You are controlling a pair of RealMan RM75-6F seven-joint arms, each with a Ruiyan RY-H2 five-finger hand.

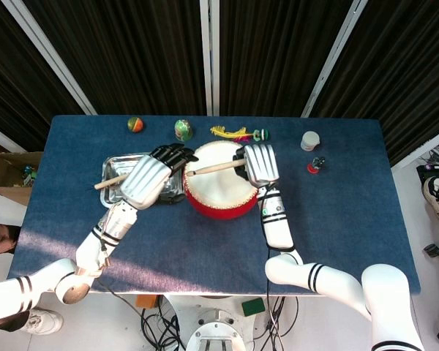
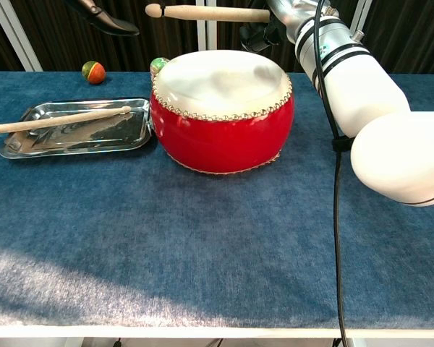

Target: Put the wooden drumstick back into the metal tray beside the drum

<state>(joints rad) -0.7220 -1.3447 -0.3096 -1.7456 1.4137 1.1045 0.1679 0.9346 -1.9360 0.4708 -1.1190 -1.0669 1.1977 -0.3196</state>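
A red drum [image 1: 221,191] with a pale skin [image 2: 220,76] stands mid-table. My right hand [image 1: 257,164] hovers over the drum's right side and grips a wooden drumstick [image 1: 212,168]. That stick lies level above the skin, with its tip pointing left [image 2: 202,12]. The metal tray [image 1: 117,193] lies just left of the drum [image 2: 29,148]. A second drumstick [image 2: 61,119] rests in it, its handle sticking out past the left rim. My left hand [image 1: 150,178] hangs above the tray, fingers apart and holding nothing. In the chest view only its dark fingertips [image 2: 105,20] show.
Along the far edge of the blue cloth sit an orange-green ball [image 1: 134,124], a green ball [image 1: 183,130], a yellow and green toy [image 1: 238,134] and a white jar [image 1: 309,140]. A small red piece [image 1: 314,166] lies right of the drum.
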